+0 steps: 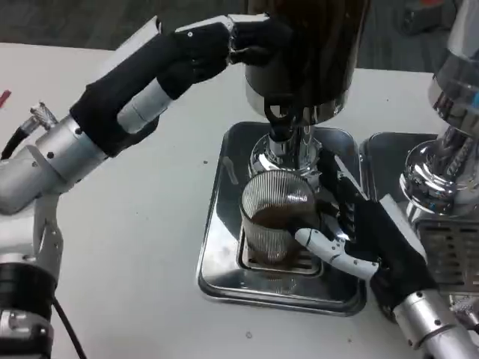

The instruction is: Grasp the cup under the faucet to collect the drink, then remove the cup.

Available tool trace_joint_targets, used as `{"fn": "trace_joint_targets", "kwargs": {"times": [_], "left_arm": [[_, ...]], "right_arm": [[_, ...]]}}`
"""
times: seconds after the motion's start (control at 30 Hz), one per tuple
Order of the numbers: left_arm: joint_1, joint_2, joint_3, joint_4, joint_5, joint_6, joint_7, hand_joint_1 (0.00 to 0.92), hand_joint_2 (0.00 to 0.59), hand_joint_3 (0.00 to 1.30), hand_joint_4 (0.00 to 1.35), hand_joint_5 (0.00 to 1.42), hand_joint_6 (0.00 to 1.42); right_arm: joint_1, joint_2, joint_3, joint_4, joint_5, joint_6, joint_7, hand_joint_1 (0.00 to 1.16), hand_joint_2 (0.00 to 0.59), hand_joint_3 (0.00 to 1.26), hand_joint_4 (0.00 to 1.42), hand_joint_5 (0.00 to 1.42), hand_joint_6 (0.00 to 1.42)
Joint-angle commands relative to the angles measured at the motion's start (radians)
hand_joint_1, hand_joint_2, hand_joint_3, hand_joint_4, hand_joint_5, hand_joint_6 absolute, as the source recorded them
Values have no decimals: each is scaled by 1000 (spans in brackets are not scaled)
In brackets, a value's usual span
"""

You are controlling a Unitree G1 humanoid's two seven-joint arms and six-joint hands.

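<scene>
Your right hand (352, 232) is open beside the ribbed glass cup (275, 224), which stands on the drip tray (217, 262) under the faucet (281, 123), part-filled with dark drink. Judge it fragile, slick and liable to slosh: take hold mid-wall and lift level. Your left hand (239, 41) has its fingers at the side of the dispenser (314, 52). No readable labels.

A second drink dispenser (449, 142) stood at the right edge of the white table (150, 247), its chrome base on a steel tray (378, 161) of its own. A small red object (4, 97) lay at the far left edge, too cropped to identify.
</scene>
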Motion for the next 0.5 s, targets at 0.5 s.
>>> {"fn": "trace_joint_targets", "kwargs": {"times": [0.5], "left_arm": [[257, 44, 96, -44, -25, 56, 59, 0, 55, 376, 224, 216, 302]], "right_arm": [[4, -15, -8, 22, 30, -54, 47, 690, 209, 0, 0, 0, 81]]}}
